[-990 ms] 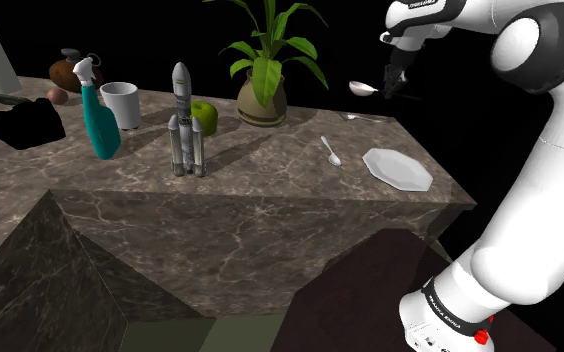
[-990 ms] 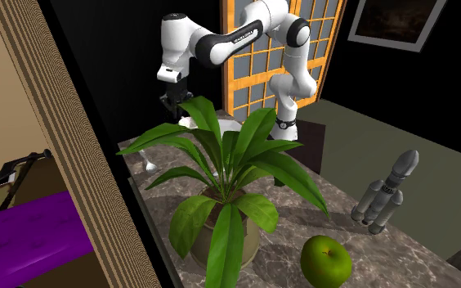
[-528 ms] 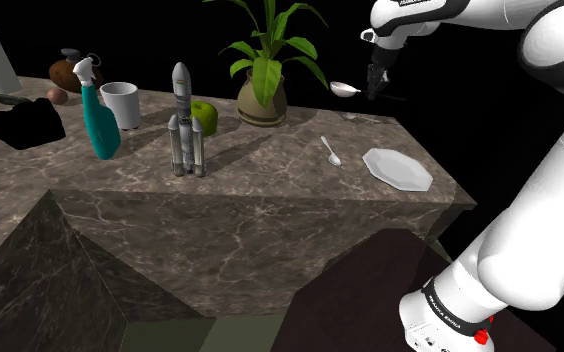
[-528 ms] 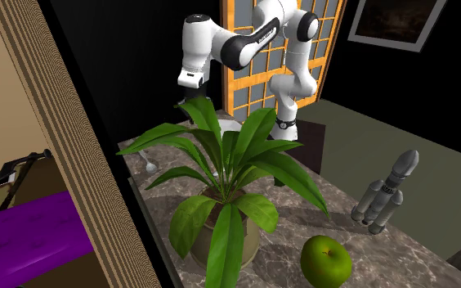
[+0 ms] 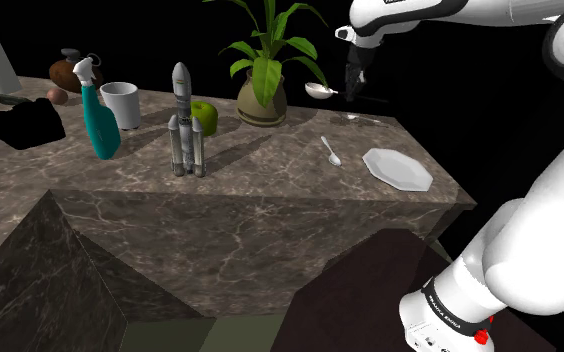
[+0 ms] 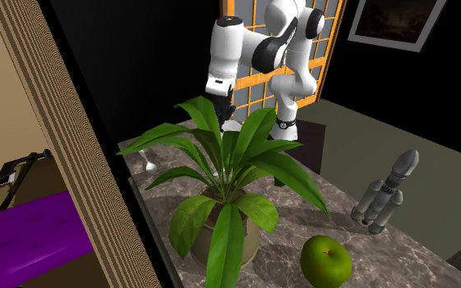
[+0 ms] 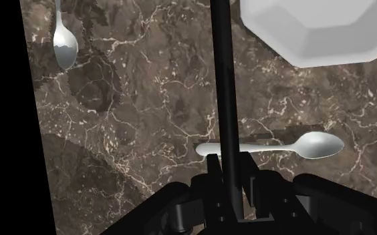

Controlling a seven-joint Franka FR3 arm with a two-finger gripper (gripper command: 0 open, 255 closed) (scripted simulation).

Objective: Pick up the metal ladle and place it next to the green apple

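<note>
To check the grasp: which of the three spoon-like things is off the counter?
The ladle, clasped by the gripper in the air. The spoon by the plate and the spoon at the far edge lie on the counter.

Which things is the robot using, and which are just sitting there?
For the job: black gripper, pale-bowled ladle with black handle, round green apple.
Just lying about: grey toy rocket, teal spray bottle, white cup, leafy potted plant, white plate.
</note>
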